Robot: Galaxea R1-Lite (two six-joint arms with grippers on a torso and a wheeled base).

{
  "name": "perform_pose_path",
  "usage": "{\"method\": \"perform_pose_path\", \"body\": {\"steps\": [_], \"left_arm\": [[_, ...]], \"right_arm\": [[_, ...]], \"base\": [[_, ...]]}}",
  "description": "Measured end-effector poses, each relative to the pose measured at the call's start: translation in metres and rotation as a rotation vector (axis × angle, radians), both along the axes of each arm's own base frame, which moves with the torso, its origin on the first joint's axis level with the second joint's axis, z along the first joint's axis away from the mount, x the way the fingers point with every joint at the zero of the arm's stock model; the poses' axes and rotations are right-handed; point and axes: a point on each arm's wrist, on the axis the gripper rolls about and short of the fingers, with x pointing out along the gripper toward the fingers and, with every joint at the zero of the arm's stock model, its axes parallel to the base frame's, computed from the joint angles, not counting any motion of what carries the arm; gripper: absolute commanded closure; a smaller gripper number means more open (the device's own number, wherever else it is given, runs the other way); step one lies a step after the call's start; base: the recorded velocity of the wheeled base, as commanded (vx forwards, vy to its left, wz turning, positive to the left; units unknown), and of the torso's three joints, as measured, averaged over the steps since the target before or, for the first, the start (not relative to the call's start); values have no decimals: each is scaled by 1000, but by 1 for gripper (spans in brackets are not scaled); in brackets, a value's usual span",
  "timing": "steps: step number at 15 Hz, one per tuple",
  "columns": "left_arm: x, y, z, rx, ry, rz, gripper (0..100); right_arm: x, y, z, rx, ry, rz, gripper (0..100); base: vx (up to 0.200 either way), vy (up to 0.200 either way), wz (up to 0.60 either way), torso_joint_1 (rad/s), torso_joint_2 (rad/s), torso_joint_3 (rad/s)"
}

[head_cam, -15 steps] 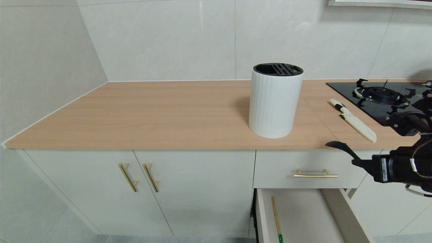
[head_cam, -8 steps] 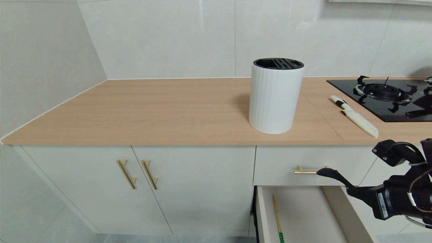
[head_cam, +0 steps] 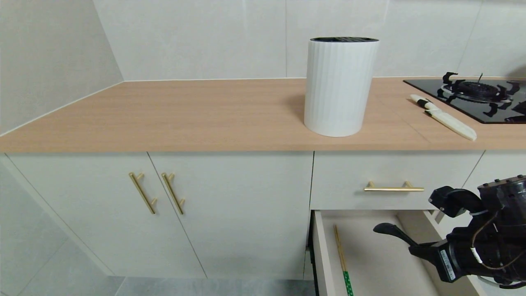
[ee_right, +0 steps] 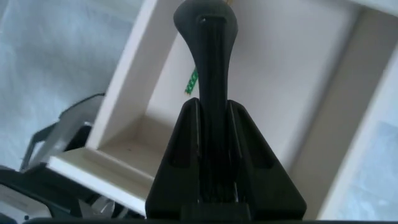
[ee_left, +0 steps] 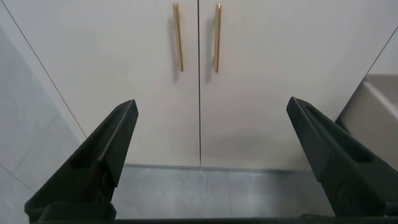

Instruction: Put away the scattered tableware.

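A tall white ribbed knife block (head_cam: 341, 86) stands on the wooden counter (head_cam: 185, 115). To its right a knife (head_cam: 446, 119) with a cream blade lies flat beside the stove. Below the counter a drawer (head_cam: 320, 250) is pulled open, and a pair of wooden chopsticks (head_cam: 341, 257) with green ends lies along its left side. My right gripper (head_cam: 384, 228) hangs over the drawer's right part, closed on a black spoon that sticks out from its fingers; the right wrist view shows the right gripper (ee_right: 205, 18) above the drawer wall (ee_right: 124, 112) and a green chopstick end (ee_right: 192, 79). My left gripper (ee_left: 211, 109) is open, low in front of the cabinet doors.
A black gas stove (head_cam: 481, 92) takes the counter's far right. A shut drawer with a gold handle (head_cam: 393, 189) sits just above the open one. Two cabinet doors with gold handles (head_cam: 156, 193) are to the left, also gold handles (ee_left: 178, 37). Tiled walls close off the back and left.
The head camera has dropped, so the whole picture shifted. My right gripper has come down from counter-edge height to the open drawer, still holding the black spoon.
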Motion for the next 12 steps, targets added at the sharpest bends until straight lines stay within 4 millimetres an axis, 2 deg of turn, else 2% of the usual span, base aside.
{"method": "perform_pose_path", "body": {"steps": [6,12], "left_arm": [[0,0,0,0,0,0,0],[0,0,0,0,-1,0,0]], "right_arm": [[8,3,-14,-4,4,-2,100],[11,4,-19,-9,16,-3,100]], "base": [[0,0,0,-91,403,295],[0,0,0,-1,37,36]]}}
